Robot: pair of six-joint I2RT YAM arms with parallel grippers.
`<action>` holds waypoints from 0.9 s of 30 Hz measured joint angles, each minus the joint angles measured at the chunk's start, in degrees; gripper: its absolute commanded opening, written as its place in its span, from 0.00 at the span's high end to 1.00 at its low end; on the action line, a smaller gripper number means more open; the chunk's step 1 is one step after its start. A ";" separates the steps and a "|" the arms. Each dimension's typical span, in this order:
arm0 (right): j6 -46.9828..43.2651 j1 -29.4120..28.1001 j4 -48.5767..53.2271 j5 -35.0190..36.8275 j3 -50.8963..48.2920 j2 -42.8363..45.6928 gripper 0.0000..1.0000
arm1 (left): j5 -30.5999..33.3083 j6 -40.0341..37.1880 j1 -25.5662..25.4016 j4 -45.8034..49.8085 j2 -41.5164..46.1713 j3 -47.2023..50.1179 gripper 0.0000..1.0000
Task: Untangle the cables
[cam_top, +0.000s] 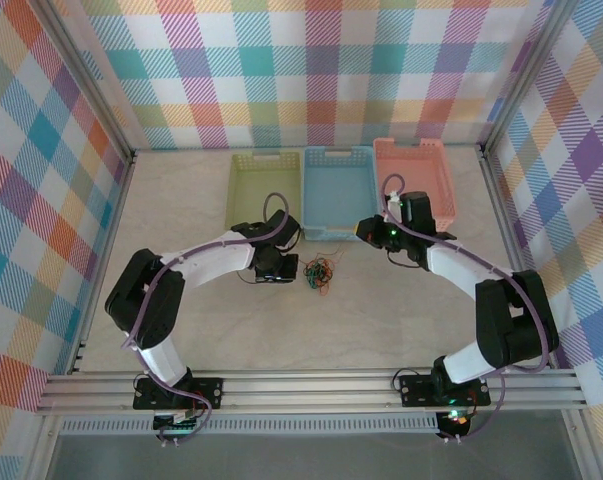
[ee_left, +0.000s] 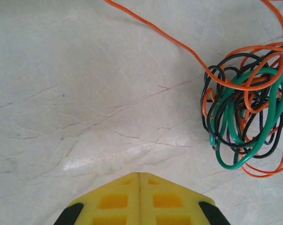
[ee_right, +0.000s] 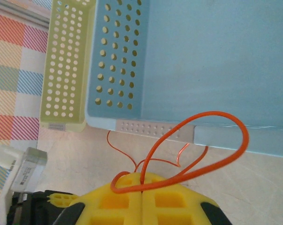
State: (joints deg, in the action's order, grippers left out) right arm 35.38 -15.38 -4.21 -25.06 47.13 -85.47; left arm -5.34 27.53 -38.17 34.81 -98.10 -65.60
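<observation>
The cables lie as a small tangle (cam_top: 319,272) of orange, green and dark wires on the pale table, between the two arms. In the left wrist view the tangle (ee_left: 247,101) sits up and to the right of my left gripper (ee_left: 140,176). Its yellow fingers are pressed together with nothing between them, and a single orange strand (ee_left: 169,38) runs away from the tangle across the top. My right gripper (ee_right: 142,180) is shut on an orange cable (ee_right: 207,114), which arches in a loop in front of the blue basket. From above, the right gripper (cam_top: 366,232) is up and right of the tangle.
Three empty baskets stand in a row at the back: green (cam_top: 264,190), blue (cam_top: 338,190) and salmon (cam_top: 413,180). The blue basket's perforated wall (ee_right: 118,56) is close in front of the right gripper. Metal frame rails and checkered walls bound the table.
</observation>
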 measured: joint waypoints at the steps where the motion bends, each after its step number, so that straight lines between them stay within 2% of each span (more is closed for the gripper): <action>1: 0.02 0.04 0.00 0.02 0.00 0.00 1.00 | -0.33 0.00 0.11 -0.24 0.42 0.33 1.00; 3: 0.04 0.07 -0.02 -0.02 0.00 0.00 1.00 | -1.97 0.02 0.22 -1.05 1.22 1.22 0.96; 8: 0.04 0.07 -0.04 -0.07 0.00 0.00 1.00 | -5.40 -0.52 -0.83 -3.17 1.68 1.36 0.56; 12: 0.13 0.09 -0.07 -0.09 -0.02 0.00 1.00 | -6.69 -0.24 -3.15 -3.65 0.26 -1.66 0.40; 23: 0.22 0.09 -0.11 -0.50 -0.28 0.00 1.00 | -4.61 -0.20 -4.09 -1.66 -10.34 -9.42 0.32; 25: 0.22 0.09 -0.11 -0.55 -0.28 0.00 1.00 | -4.42 -0.17 -4.09 -1.42 -11.87 -10.29 0.34; 27: 0.22 0.09 -0.11 -0.70 -0.28 0.00 1.00 | -4.39 -0.13 -4.09 -1.25 -12.92 -11.06 0.42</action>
State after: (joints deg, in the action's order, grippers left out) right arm 35.59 -15.29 -4.32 -25.76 46.85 -85.47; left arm -9.74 27.40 -42.26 33.56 -111.02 -76.66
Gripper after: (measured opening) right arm 0.062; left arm 0.645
